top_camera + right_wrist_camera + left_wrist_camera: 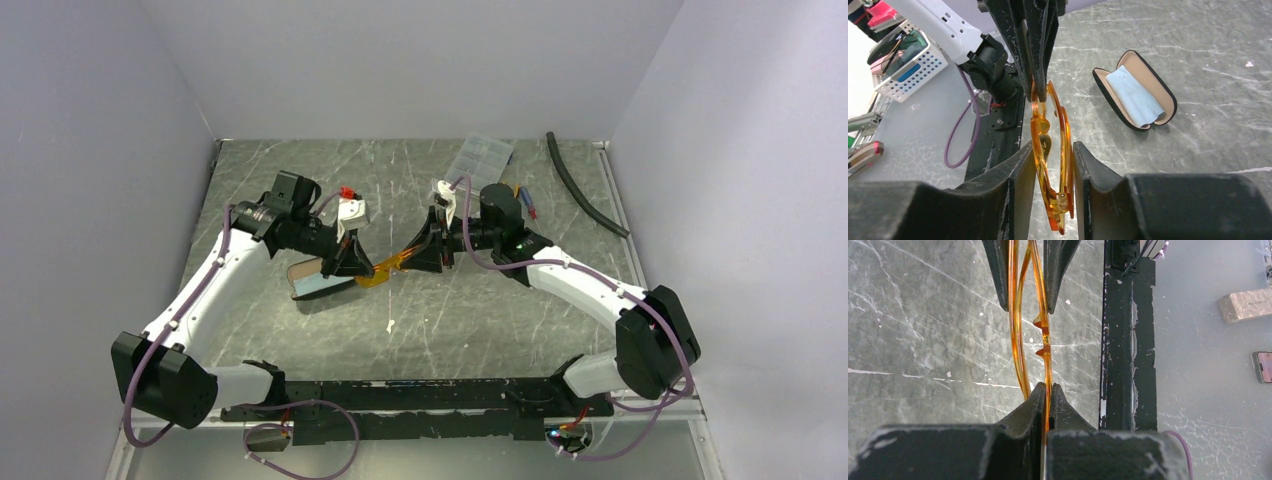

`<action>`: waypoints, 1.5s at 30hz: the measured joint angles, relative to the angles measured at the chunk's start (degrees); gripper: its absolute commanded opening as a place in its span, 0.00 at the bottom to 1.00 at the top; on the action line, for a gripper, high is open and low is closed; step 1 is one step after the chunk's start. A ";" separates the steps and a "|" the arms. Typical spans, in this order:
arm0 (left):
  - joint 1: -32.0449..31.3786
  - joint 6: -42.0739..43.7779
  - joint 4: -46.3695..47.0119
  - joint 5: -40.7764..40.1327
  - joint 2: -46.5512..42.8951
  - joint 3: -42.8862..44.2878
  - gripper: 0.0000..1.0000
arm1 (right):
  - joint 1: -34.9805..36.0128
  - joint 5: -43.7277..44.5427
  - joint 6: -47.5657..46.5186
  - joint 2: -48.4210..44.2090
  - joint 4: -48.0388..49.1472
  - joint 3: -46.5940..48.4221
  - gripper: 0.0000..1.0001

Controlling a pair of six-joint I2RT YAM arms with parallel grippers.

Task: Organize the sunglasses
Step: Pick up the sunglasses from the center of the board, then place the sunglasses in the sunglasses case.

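Where scratched grey marbled table point(480, 320) meets pale walls point(400, 60), sunglasses point(1037, 132), open case point(1143, 67)

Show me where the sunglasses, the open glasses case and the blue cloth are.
sunglasses point(1040, 131): right wrist view, orange front frame.
glasses case point(1137, 61): right wrist view, bare tan lining.
blue cloth point(1133, 97): right wrist view, its middle.

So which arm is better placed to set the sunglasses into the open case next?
Left. Its end effector is clamped on the sunglasses and sits right beside the open case; the right end effector is farther from it.
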 measured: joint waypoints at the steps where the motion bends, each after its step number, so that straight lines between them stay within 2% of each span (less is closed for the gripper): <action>1: 0.00 0.04 -0.02 0.00 0.00 0.00 0.03 | 0.00 -0.17 -0.11 0.00 -0.09 0.02 0.31; 8: 0.02 0.04 -0.02 -0.20 0.00 -0.02 0.03 | 0.00 -1.42 -1.11 -0.02 -0.61 0.09 0.21; 11: 0.02 0.04 -0.02 -0.20 0.00 -0.02 0.06 | 0.00 -1.79 -1.38 -0.02 -0.74 0.09 0.17; 16: 0.02 0.15 0.07 -0.42 0.07 -0.02 0.29 | 0.00 -2.03 -1.73 -0.04 -1.03 0.09 0.18; 21: 0.02 -0.13 0.55 -1.51 0.07 -0.02 0.49 | 0.00 -1.81 -1.90 -0.04 -2.47 0.09 0.15; 26: 0.02 -1.27 1.79 -6.21 -0.31 -0.02 0.70 | -0.07 -0.22 -2.14 -0.04 -3.98 0.09 0.13; 29: 0.02 -2.51 3.13 -11.08 -1.29 -0.02 0.78 | -0.20 1.14 -2.08 0.00 -4.57 0.09 0.13; 33: 0.79 -3.19 4.35 -18.49 -1.95 -0.02 0.81 | -0.66 2.97 -1.70 0.70 -5.66 0.09 0.12; 35: 2.14 -2.89 4.70 -21.84 -1.14 -0.02 0.79 | -0.92 4.02 -1.46 1.49 -6.54 0.09 0.12; 40: 11.91 0.57 5.70 -28.63 5.27 -0.15 0.75 | -1.66 6.23 -0.72 2.78 -8.31 0.09 0.11; 45: 20.15 5.73 5.38 -31.17 13.92 -0.46 0.74 | -1.84 7.74 -0.74 2.78 -9.57 0.09 0.11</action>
